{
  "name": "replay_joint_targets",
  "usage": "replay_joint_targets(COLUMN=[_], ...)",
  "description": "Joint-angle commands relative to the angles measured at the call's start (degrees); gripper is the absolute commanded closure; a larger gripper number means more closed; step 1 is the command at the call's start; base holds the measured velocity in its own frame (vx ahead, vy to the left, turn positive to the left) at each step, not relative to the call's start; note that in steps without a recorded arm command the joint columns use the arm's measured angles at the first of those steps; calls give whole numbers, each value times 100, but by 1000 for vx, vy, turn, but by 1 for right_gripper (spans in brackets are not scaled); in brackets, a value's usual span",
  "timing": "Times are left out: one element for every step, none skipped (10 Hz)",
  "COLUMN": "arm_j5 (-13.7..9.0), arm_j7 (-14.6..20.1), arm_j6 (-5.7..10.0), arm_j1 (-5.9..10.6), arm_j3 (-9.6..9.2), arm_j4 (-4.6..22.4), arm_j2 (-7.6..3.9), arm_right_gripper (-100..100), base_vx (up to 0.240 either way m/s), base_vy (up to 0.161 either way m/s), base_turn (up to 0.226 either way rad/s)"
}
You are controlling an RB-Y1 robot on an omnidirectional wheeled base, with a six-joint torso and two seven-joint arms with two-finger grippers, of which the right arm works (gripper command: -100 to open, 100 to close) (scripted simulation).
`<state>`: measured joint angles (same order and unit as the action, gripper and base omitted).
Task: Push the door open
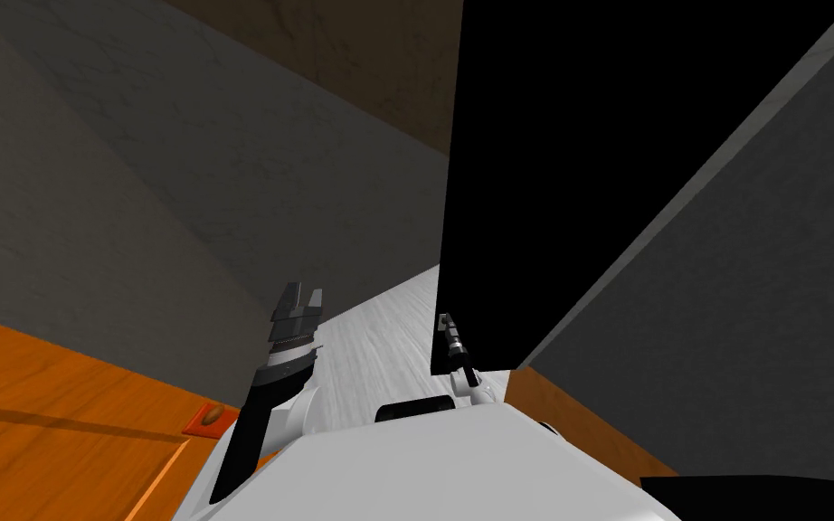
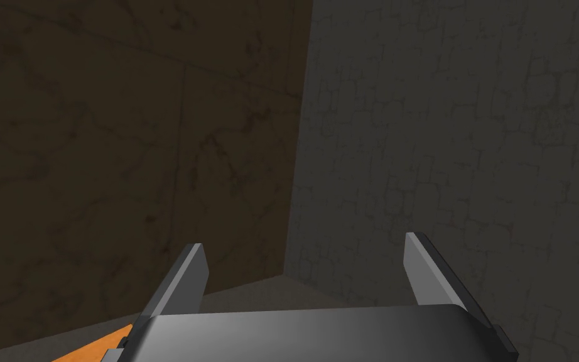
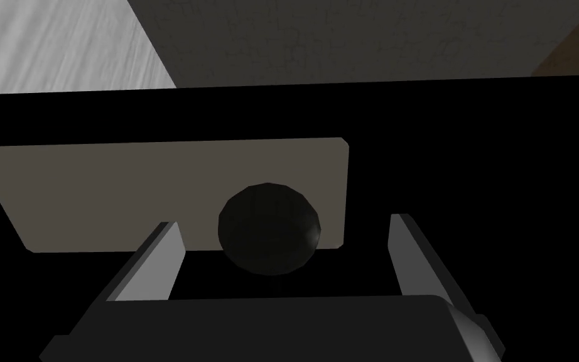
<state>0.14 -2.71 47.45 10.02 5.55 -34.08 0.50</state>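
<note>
The door (image 1: 587, 181), a flat black panel, stands ahead on the right; its dark round knob (image 3: 269, 227), on a grey plate (image 3: 93, 195), sits between the 2 spread fingers of the right gripper (image 3: 285, 221), neither touching it. The left gripper (image 2: 304, 241) is open, empty, raised at the left

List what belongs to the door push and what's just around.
Job:
door
knob
plate
right gripper, open, facing knob

Just around:
left gripper, open, idle
orange panel
grey wall
floor
</note>
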Motion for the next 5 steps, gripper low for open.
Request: replay_joint_targets(arm_j5=[-1, -1, -1, -1, -1], arm_j7=[-2, -2, -2, -2, -2], arm_j6=[-8, -8, -8, -8, -8], arm_j1=[9, 9, 9, 9, 9], arm_j3=[2, 2, 2, 2, 2], arm_j4=[9, 9, 9, 9, 9], arm_j2=[-13, -13, -13, -13, -13], arm_right_gripper=[100, 100, 100, 100, 100], base_vx=[-27, -42, -26, -15, -9], base_vy=[2, -3, -5, -2, 0], base_turn=[5, 12, 7, 1, -2])
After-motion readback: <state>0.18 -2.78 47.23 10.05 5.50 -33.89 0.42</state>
